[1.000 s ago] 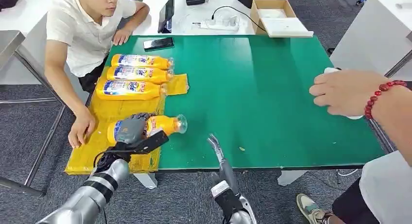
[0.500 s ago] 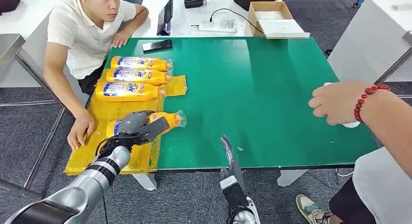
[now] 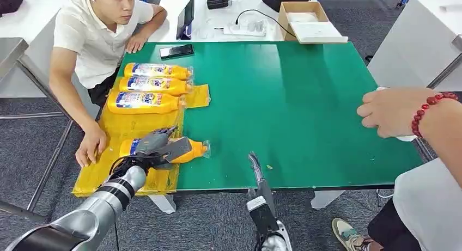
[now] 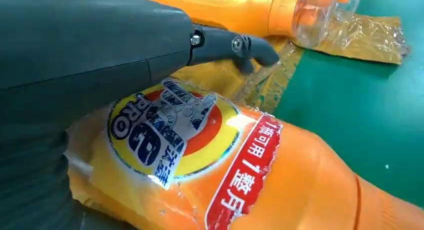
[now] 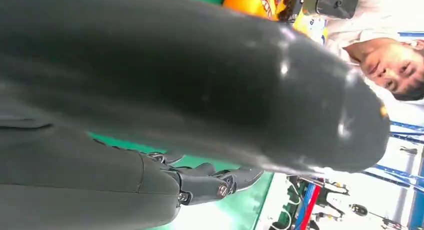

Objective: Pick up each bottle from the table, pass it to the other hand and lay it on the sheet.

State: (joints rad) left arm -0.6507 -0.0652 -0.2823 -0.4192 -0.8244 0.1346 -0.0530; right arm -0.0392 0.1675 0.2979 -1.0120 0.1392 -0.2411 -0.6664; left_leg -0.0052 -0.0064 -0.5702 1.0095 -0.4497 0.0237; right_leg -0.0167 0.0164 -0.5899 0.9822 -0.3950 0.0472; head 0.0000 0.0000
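Three orange bottles [image 3: 144,101] lie side by side on the far part of the yellow sheet [image 3: 103,172] at the table's left edge. A fourth orange bottle [image 3: 192,151] lies on the sheet's near part, its clear cap pointing right. My left hand [image 3: 155,145] rests over its label end with the fingers lifted and spread. In the left wrist view the fingers stick out past this bottle's far side. My right hand [image 3: 256,172] hangs at the table's front edge, fingers straight and empty.
A seated person leans on the table's left side, one hand [image 3: 90,145] on the sheet's edge. Another person's hand [image 3: 389,112] with a red bead bracelet holds something white at the right edge. A phone [image 3: 176,50] and a cardboard box [image 3: 305,19] lie at the back.
My left hand has brought the fourth bottle down onto the sheet and loosened its fingers. The bracelet hand shifted slightly right. My right hand dropped lower a second ago and has stayed there.
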